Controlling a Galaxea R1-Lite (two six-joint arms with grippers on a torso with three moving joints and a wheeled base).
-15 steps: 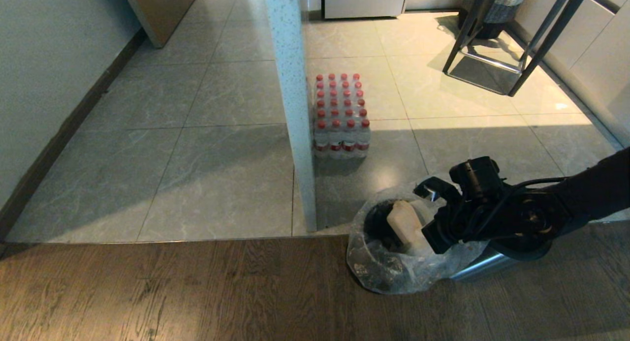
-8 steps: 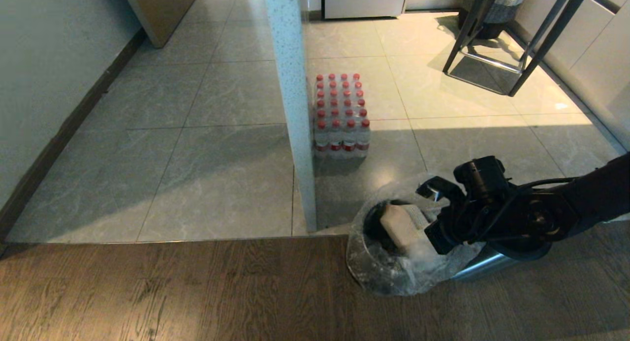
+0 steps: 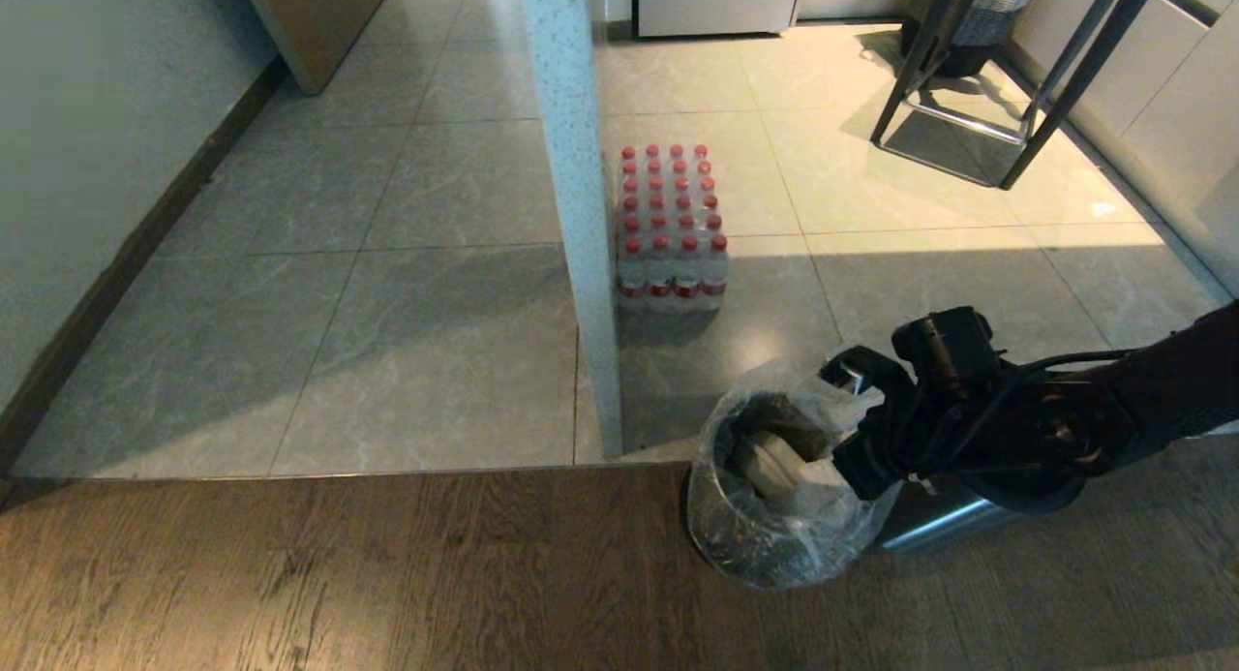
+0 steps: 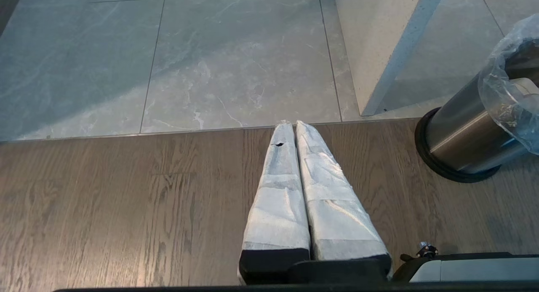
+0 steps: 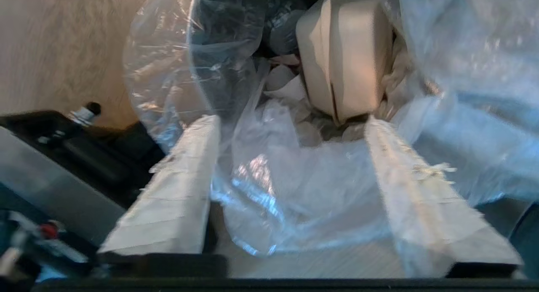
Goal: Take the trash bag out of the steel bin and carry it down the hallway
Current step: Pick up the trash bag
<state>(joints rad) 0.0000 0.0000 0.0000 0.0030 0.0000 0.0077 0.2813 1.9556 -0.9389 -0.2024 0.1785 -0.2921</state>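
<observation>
Head view has the steel bin (image 3: 953,521) on the wood floor just beside a white pillar (image 3: 576,206), with a shrink-wrapped bottle pack (image 3: 671,228) behind it on the tiles. Beside the rim, the right gripper (image 5: 290,127) now stands spread apart around loose plastic of the trash bag (image 3: 784,487), which has sagged lower since a second ago. Only the bin's right edge is hidden by the arm. Pressed together, the left gripper (image 4: 293,124) hangs parked over the floorboards.
</observation>
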